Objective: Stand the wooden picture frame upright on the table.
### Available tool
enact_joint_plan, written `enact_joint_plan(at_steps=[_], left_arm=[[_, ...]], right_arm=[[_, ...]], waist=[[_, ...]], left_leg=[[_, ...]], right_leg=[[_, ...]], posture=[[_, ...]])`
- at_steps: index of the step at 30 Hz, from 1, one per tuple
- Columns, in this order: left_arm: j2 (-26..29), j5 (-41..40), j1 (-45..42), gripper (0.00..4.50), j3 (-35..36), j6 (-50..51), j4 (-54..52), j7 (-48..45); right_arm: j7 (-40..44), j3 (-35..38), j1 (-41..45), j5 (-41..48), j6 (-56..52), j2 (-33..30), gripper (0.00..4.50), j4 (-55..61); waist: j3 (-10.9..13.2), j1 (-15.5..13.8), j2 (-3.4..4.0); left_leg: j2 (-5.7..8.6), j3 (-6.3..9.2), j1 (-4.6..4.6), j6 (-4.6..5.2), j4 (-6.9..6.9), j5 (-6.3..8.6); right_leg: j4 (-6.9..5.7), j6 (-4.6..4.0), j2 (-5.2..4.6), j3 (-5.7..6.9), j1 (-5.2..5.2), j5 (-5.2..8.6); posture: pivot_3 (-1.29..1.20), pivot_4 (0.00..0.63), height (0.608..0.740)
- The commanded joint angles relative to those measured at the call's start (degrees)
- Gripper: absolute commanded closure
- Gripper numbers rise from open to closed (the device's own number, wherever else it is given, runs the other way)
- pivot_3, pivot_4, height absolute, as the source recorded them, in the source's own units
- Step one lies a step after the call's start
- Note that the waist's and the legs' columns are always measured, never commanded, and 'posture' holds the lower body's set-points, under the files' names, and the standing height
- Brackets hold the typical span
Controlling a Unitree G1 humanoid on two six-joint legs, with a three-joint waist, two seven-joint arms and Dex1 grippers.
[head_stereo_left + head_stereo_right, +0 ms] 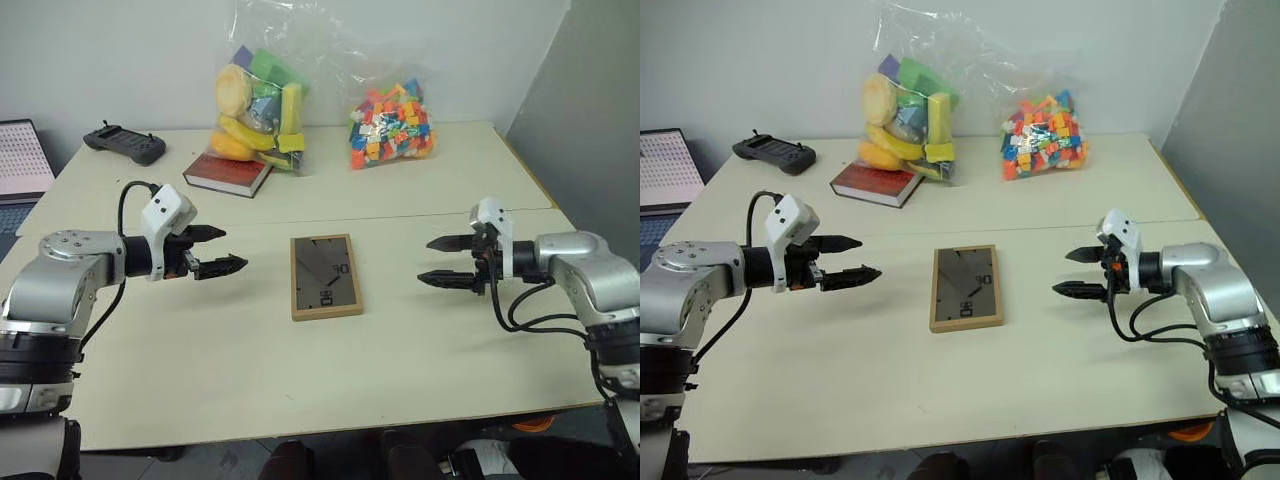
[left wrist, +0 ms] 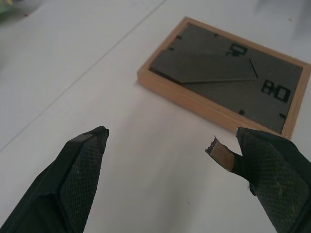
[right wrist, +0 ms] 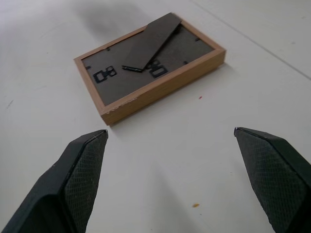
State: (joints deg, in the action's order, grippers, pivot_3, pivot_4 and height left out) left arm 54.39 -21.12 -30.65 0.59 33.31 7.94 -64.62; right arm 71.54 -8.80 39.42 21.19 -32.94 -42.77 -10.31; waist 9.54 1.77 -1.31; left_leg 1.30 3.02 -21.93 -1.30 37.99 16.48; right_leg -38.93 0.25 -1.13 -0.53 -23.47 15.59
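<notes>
The wooden picture frame lies flat on the table, back side up, its dark fold-out stand resting on the dark grey panel. My left gripper hovers open to the frame's left, fingers pointing at it, a clear gap of tabletop between them. To the frame's right my right gripper is open too and faces it from about the same distance. Both wrist views look along the open fingers at the frame, untouched. Neither gripper holds anything.
Behind the frame lie a dark red book, a clear bag of yellow and green foam shapes and a bag of small coloured blocks. A black handheld controller sits at the far left, a laptop beside it.
</notes>
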Motion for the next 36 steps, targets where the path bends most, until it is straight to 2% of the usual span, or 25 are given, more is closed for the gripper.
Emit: enact_joint_plan(at_steps=[1,3,6,9,11,15,20,21,22,25,28,36], left_arm=[[-0.34,2.12,-2.09,0.00,0.40,-3.42,0.51,0.92],[-1.78,2.02,-2.72,0.00,1.36,-1.64,1.17,3.78],[-4.24,2.99,-0.48,0.00,2.38,-1.12,0.44,8.43],[-7.83,4.53,2.04,0.49,2.78,-2.56,-1.18,14.03],[-12.32,5.56,3.13,1.03,3.42,-2.75,-2.40,20.31],[-19.86,9.00,3.95,1.88,2.48,-3.85,-2.48,30.06],[-26.00,11.73,5.35,2.91,0.45,-6.13,-1.78,35.31],[-26.97,12.24,5.43,3.22,0.07,-6.70,-1.38,36.04],[-27.99,12.73,5.44,3.28,-0.38,-7.16,-1.15,36.79],[-30.79,13.38,4.82,3.95,-1.26,-7.41,-1.11,38.13],[-31.92,14.61,4.13,4.48,-3.23,-7.20,-1.44,38.04],[-28.90,12.96,9.09,4.48,-6.99,0.34,-12.74,31.90]], right_arm=[[0.81,-0.36,3.13,-1.51,2.30,1.08,0.06,-1.77],[-1.16,-0.86,3.79,-3.20,4.35,2.85,0.06,-3.37],[-10.21,-0.53,4.23,-6.43,5.36,8.06,0.06,-6.45],[-14.97,-1.12,3.22,-8.66,6.41,12.20,0.59,-6.78],[-18.01,-2.62,2.15,-10.87,8.82,15.30,1.22,-6.82],[-26.02,-2.71,1.94,-14.69,12.11,20.93,2.10,-10.30],[-30.42,-3.10,1.11,-16.98,13.37,24.35,3.25,-11.28],[-31.08,-3.18,1.10,-17.24,13.73,24.99,3.61,-11.67],[-31.85,-3.27,1.02,-17.66,14.16,25.49,3.68,-12.21],[-33.12,-3.46,1.03,-18.56,14.72,26.84,4.43,-13.33],[-32.27,-4.00,1.06,-18.16,13.97,28.50,4.50,-12.14],[-24.51,-4.16,-3.54,-12.94,8.14,27.82,4.50,-1.98]], waist=[[0.01,-0.04,-0.02],[0.01,-0.08,-0.02],[-0.01,-0.08,-0.06],[-0.01,-0.06,-0.05],[-0.02,-0.10,-0.04],[-0.04,-0.14,-0.08],[-0.04,-0.24,-0.08],[-0.04,-0.24,-0.08],[-0.04,-0.24,-0.08],[-0.04,-0.23,-0.08],[-0.04,-0.19,-0.08],[-0.05,-0.09,-0.07]], left_leg=[[0.00,0.00,-0.01,0.00,0.01,0.00],[0.00,0.00,-0.05,0.00,0.04,0.00],[0.01,0.00,-0.07,0.00,0.06,0.00],[0.00,-0.02,-0.07,-0.02,0.05,-0.01],[0.01,-0.02,-0.25,-0.04,0.08,-0.02],[0.02,-0.01,-0.67,-0.12,0.29,-0.07],[0.03,-0.03,-0.83,-0.25,0.52,-0.14],[0.03,-0.03,-0.83,-0.25,0.53,-0.14],[0.04,-0.04,-0.83,-0.25,0.53,-0.14],[0.03,-0.03,-0.84,-0.25,0.59,-0.14],[0.03,-0.04,-0.85,-0.24,0.68,-0.13],[0.04,-0.04,-0.84,-0.22,0.72,-0.12]], right_leg=[[0.00,0.00,0.00,0.00,-0.01,0.00],[-0.02,0.00,-0.02,0.00,-0.04,0.00],[-0.03,0.00,-0.03,0.00,-0.06,-0.01],[-0.08,-0.01,-0.03,-0.08,-0.13,-0.01],[-0.11,-0.01,-0.03,-0.09,-0.31,-0.02],[-0.25,0.01,-0.05,-0.07,-0.64,-0.07],[-0.34,0.01,-0.07,-0.08,-0.71,-0.07],[-0.32,0.01,-0.07,-0.08,-0.71,-0.08],[-0.33,0.01,-0.07,-0.08,-0.71,-0.07],[-0.39,0.01,-0.07,-0.07,-0.71,-0.08],[-0.46,0.01,-0.07,-0.07,-0.71,-0.07],[-0.51,0.01,-0.06,-0.08,-0.70,-0.07]], posture=[[0.00,0.150,0.740],[0.00,0.150,0.740],[0.00,0.150,0.740],[0.00,0.150,0.740],[0.00,0.150,0.740],[0.00,0.150,0.740],[0.00,0.150,0.740],[0.00,0.150,0.740],[0.00,0.150,0.740],[0.00,0.150,0.740],[0.00,0.150,0.740],[0.00,0.150,0.740]])
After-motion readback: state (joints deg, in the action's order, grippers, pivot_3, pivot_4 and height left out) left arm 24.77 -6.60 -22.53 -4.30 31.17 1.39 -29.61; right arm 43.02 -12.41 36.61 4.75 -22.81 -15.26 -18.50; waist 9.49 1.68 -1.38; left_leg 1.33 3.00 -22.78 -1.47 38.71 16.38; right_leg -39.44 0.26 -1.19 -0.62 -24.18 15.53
